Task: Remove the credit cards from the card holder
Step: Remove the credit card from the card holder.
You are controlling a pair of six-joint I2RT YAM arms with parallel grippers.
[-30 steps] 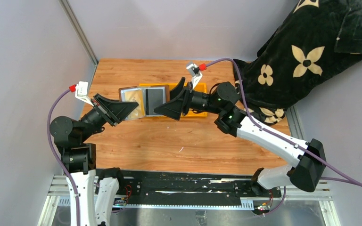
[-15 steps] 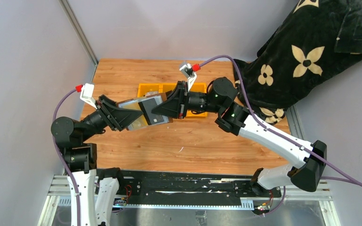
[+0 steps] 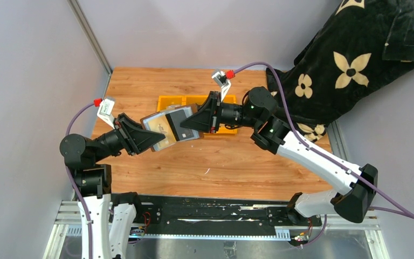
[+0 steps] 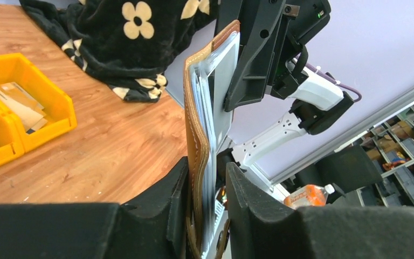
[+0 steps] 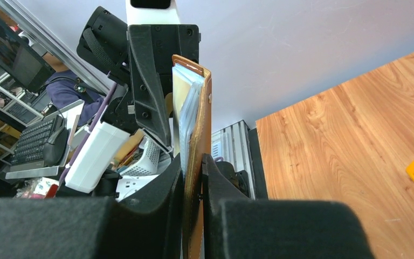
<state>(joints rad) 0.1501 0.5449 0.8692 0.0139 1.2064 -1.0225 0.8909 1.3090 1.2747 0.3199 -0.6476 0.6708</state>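
I have the left tool [image 3: 155, 138] clamped on the open card holder's [image 3: 171, 126] 9 o'clock half and the right tool [image 3: 187, 124] clamped at 3. The holder is above the wooden surface [image 3: 210, 162]. Yellow bins [image 3: 171, 100] sit at 12, a floral blanket [image 3: 356, 59] at 2, with grey walls [image 3: 32, 81] around.

Overhead, 2 wrist close-ups, shared card holder [image 4: 195, 129]
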